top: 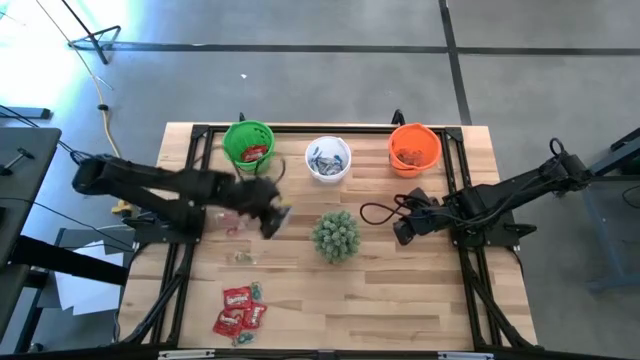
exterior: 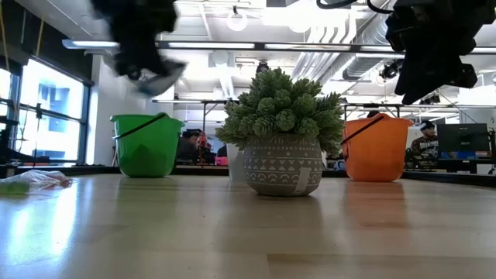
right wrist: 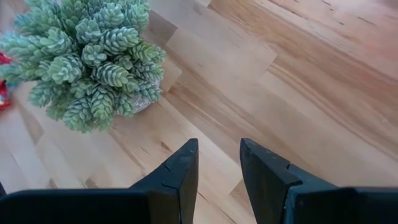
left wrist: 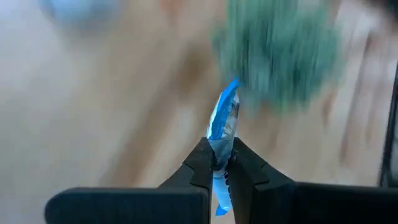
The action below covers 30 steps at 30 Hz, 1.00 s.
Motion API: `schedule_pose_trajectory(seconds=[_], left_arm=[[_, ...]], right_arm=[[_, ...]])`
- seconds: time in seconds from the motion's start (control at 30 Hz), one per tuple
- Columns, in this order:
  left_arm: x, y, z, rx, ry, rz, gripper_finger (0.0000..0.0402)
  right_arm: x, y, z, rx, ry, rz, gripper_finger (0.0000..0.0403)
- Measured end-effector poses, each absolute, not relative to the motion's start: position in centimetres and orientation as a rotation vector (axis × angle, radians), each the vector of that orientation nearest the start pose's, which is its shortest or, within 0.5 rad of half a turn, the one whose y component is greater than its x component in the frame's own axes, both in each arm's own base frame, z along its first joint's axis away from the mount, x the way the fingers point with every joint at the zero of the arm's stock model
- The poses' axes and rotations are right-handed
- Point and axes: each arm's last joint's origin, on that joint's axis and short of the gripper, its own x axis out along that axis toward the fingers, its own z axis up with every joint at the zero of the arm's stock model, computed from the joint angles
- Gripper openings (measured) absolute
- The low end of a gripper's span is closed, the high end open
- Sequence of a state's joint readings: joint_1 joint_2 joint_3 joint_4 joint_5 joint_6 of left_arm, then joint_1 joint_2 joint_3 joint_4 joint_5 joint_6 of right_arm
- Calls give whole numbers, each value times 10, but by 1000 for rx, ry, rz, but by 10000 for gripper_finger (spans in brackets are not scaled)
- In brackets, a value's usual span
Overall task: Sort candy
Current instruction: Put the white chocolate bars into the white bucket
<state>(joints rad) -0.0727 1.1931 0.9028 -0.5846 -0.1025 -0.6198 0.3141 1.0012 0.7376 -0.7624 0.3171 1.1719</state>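
Note:
My left gripper (top: 275, 217) hangs above the table between the green cup (top: 248, 142) and the spiky plant (top: 336, 236), shut on a light blue-and-white candy (left wrist: 225, 118). Red candies (top: 240, 308) lie in a cluster near the table's near edge, with a few small pieces (top: 245, 257) farther in. The green cup holds red candies, the white cup (top: 328, 158) holds blue-and-white ones. My right gripper (top: 402, 234) waits right of the plant, open, above bare wood (right wrist: 217, 168). My left gripper pinches the blue-and-white candy between its two fingertips (left wrist: 205, 163), across the wrapper's middle (left wrist: 222, 146). One end of the wrapper sticks out beyond the fingertips and the other end shows behind them. The candy is lifted clear of the table.
The orange cup (top: 414, 148) stands at the far right of the table, in line with the other two cups. The potted plant (exterior: 283, 147) sits mid-table between both arms. A black cable (top: 378, 211) loops near my right gripper. Open wood lies along the near right.

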Motion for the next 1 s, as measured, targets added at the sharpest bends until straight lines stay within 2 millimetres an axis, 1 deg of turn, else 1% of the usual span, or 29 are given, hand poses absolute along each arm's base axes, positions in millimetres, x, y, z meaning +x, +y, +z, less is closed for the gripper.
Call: schedule_pose_trajectory(seconds=[0.07,0.13,0.27,0.33,0.4,0.53,0.63,0.7,0.87,1.0], left_arm=[[249,3,277,-459,756,333,9],[260,20,289,-428,723,387,9],[283,60,311,-437,654,482,10],[294,78,318,-426,644,487,10],[307,92,321,-389,650,453,10],[330,111,315,-314,696,387,10],[342,121,303,-216,752,358,18],[348,129,293,-172,789,348,29],[356,150,276,-155,837,373,62],[358,160,273,-148,843,386,81]], right_arm=[[173,47,238,745,833,-548,114],[173,47,238,730,839,-543,114],[172,46,238,704,851,-539,114],[172,45,238,706,852,-548,114],[172,42,237,709,850,-565,114],[173,37,237,719,838,-598,114],[174,32,237,734,831,-624,114],[175,29,237,741,825,-639,114],[176,21,237,757,812,-679,114],[175,13,236,763,818,-713,114]])
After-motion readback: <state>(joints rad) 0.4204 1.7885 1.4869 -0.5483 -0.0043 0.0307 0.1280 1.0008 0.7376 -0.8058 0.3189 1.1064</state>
